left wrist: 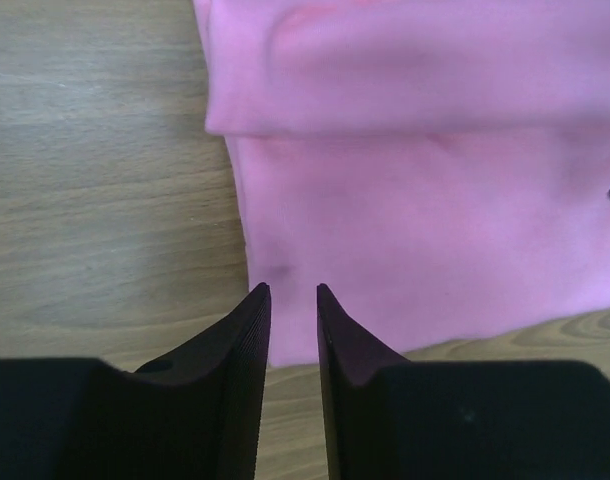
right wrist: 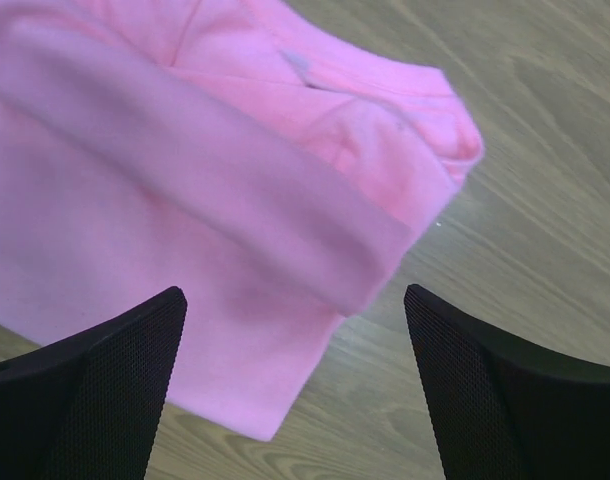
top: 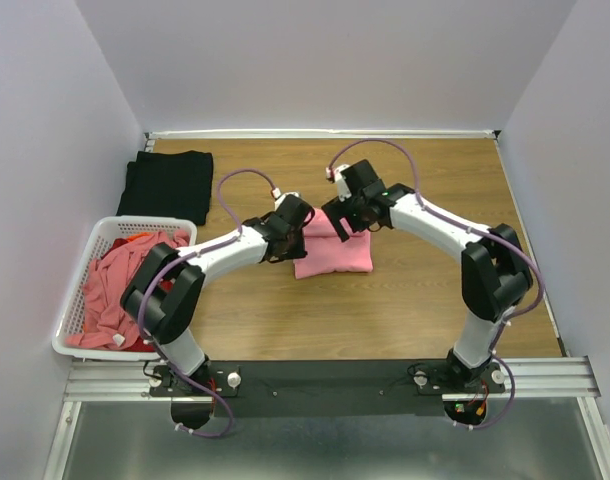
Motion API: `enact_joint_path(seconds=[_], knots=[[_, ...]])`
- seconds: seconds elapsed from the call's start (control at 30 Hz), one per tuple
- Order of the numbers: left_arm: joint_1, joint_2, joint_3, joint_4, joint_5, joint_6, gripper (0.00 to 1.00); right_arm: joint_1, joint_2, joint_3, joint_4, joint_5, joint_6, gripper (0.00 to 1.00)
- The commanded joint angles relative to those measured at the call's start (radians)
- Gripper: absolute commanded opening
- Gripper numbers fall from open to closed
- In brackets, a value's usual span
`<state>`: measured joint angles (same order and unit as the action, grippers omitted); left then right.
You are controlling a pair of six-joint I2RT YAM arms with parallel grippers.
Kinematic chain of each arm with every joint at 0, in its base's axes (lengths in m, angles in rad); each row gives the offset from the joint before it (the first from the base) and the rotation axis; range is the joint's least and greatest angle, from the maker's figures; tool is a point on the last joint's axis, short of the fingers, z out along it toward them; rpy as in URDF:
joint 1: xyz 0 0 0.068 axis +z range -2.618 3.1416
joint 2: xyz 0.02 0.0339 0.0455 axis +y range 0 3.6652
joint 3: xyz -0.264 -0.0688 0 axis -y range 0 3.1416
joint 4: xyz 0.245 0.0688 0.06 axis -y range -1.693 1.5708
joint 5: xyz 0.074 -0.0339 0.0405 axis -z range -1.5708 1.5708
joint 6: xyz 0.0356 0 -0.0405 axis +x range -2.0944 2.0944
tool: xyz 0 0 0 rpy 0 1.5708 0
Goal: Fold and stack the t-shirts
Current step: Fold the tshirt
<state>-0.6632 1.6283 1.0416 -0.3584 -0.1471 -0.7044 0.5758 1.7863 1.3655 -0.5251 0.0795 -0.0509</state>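
A folded salmon-pink t-shirt [top: 335, 252] lies on the wooden table, mid-view. My left gripper [top: 299, 228] hovers at its left edge. In the left wrist view the left gripper [left wrist: 290, 290] has its jaws a narrow gap apart with nothing between them, over the near corner of the pink t-shirt [left wrist: 435, 200]. My right gripper [top: 345, 226] is over the shirt's far right part. Its jaws stand wide open and empty [right wrist: 295, 295] above the pink t-shirt [right wrist: 185, 180] and its folded edge. A folded black t-shirt [top: 167, 183] lies at the far left.
A white slatted basket [top: 148, 223] stands at the left edge, holding a heap of pink and red t-shirts [top: 110, 290]. Walls close the table on the left, back and right. A metal rail [top: 325, 375] carries both arm bases at the near edge.
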Motion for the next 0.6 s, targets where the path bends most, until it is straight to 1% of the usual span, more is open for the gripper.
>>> enact_joint_path(seconds=[0.0,0.2,0.23,0.27,0.33,0.37,0.43,0.57], knots=[[-0.019,0.065,-0.003,0.036,-0.022,-0.016,0.31,0.062,0.054,0.014,0.031,0.077,-0.108,1.00],[-0.024,0.100,-0.061,0.085,-0.003,-0.055,0.30,0.081,0.136,0.053,0.051,0.121,-0.136,1.00],[-0.026,0.104,-0.064,0.087,-0.003,-0.053,0.30,0.081,0.145,0.064,0.060,0.138,-0.136,1.00],[-0.029,0.111,-0.068,0.090,-0.005,-0.055,0.29,0.079,0.165,0.067,0.071,0.188,-0.133,1.00],[-0.032,0.114,-0.074,0.090,-0.005,-0.055,0.29,0.078,0.185,0.069,0.091,0.223,-0.141,1.00],[-0.035,0.116,-0.080,0.093,-0.006,-0.056,0.29,0.073,0.205,0.082,0.105,0.250,-0.142,1.00],[-0.036,0.117,-0.086,0.096,-0.011,-0.058,0.29,0.059,0.225,0.101,0.109,0.256,-0.136,1.00],[-0.039,0.123,-0.101,0.098,-0.016,-0.052,0.29,-0.002,0.245,0.150,0.123,0.286,-0.116,1.00]])
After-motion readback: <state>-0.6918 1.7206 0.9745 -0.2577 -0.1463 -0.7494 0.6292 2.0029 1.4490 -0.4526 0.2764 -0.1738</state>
